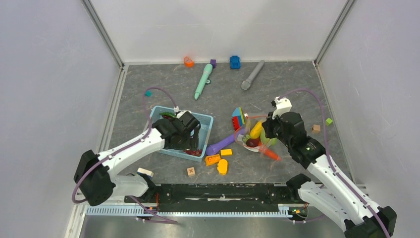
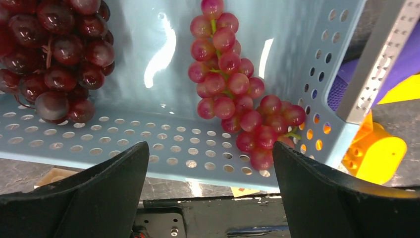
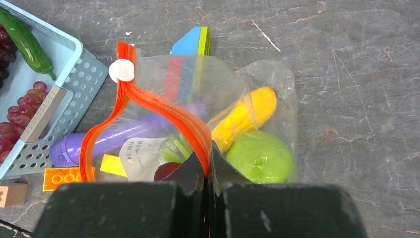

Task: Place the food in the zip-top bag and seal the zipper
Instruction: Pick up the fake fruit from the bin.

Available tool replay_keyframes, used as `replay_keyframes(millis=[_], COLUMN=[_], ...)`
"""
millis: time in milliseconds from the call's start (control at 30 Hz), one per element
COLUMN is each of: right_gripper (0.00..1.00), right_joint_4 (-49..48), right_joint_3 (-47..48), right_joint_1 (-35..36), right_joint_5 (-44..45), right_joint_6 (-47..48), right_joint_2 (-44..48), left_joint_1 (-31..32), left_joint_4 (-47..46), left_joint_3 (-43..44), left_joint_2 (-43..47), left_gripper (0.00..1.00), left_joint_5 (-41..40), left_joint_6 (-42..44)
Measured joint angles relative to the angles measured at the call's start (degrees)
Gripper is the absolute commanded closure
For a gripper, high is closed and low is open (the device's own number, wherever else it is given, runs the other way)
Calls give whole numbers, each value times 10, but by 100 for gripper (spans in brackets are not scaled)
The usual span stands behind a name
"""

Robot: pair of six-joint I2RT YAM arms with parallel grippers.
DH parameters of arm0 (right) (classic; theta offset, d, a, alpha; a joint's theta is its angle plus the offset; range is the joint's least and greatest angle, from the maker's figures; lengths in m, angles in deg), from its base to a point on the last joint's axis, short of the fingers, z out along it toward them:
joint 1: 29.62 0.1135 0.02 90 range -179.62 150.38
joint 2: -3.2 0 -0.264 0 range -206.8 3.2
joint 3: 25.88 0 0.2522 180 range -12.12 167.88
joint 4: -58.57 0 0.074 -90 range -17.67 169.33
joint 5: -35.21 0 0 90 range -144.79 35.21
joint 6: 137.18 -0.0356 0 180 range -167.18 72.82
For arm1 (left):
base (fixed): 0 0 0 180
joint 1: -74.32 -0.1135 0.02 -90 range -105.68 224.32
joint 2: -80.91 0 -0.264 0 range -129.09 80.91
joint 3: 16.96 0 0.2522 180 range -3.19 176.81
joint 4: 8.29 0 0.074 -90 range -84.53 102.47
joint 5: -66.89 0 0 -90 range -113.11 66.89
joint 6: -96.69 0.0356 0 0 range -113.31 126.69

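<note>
Right gripper (image 3: 208,163): clenched on the zipper (image 3: 148,101) — zip-top bag (image 3: 267,74) gapes on the bench (image 3: 346,49)
Left gripper (image 2: 210,168): released, above grape bunches (image 2: 233,84) in the basket (image 2: 148,144)
Bagged (partly): yellow piece (image 3: 245,116), green apple (image 3: 260,157)
Remaining: grape bunches, sealing

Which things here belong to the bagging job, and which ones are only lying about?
For the job: zip-top bag, its zipper, the yellow piece and green apple inside; dark grape bunch, lighter grape bunch and green vegetable in the basket.
Lying about: purple cylinder, orange block, blue block, teal stick toy, grey stick toy.
</note>
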Motion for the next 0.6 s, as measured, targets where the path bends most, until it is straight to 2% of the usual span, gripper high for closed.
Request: replay_keyframes(millis=[300,600], right_gripper=[100,100], right_joint_4=[-2,-2], right_joint_3=[-5,-5], right_joint_1=[0,0], right_joint_5=[-8,-7], right_joint_6=[2,2], right_joint_2=[0,0], left_joint_1=[-2,-3], left_joint_4=[-24,-51], left_joint_3=[10,15], left_joint_2=[-54,-125], left_gripper=[0,0], left_joint_5=[-10,19], left_joint_6=[6,24])
